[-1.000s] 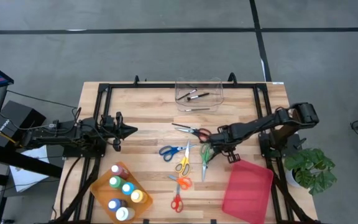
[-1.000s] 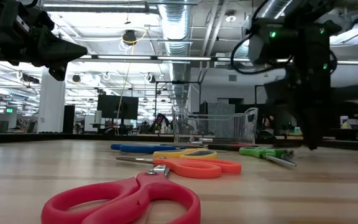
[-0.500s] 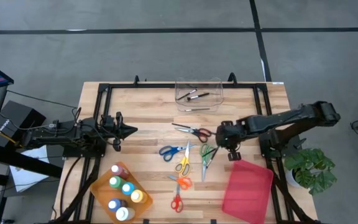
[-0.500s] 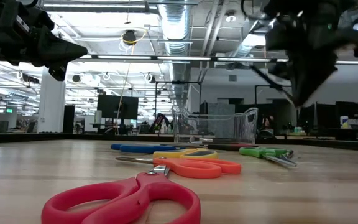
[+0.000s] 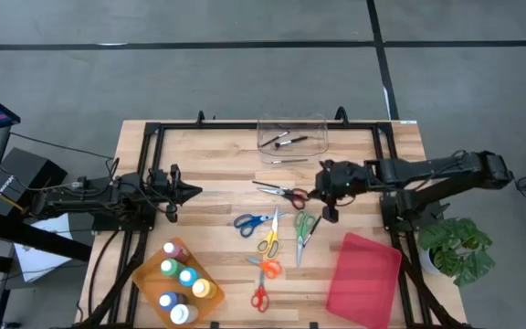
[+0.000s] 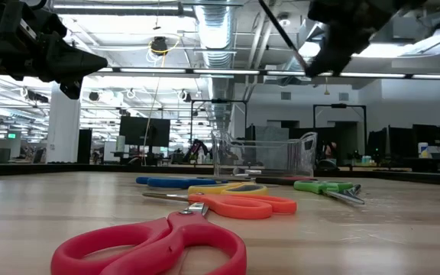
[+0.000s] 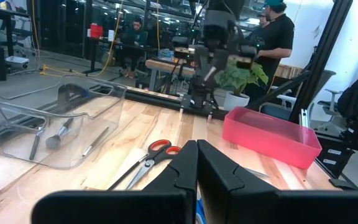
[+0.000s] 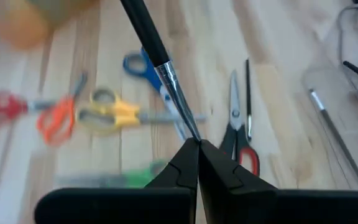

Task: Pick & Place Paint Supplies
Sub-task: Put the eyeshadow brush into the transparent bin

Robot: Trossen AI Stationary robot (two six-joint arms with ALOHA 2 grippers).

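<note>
- Fingers of your right gripper point(image 8: 196, 144) are pinching a thin dark brush point(image 8: 160, 68) by one end, its ferrule just past the tips; the arm is hanging above the table point(image 5: 217, 160), near the black-and-red scissors point(image 5: 286, 193).
- Fingers of your left gripper point(image 5: 190, 192) are pressed together on nothing, waiting over the table's left side.
- That brush is likely light, stiff and slippery along its handle; gripped so near one end, it may be swivelling easily, so a hold closer to the middle would be steadier.
- Other brushes are lying in the clear bin point(image 5: 291, 139) at the far edge.
- Several scissors are lying flat mid-table, and paint bottles point(image 5: 179, 282) are standing in an orange tray.
- Smooth wooden planks are offering little grip; a person point(image 7: 277, 37) is standing in the room beyond.
</note>
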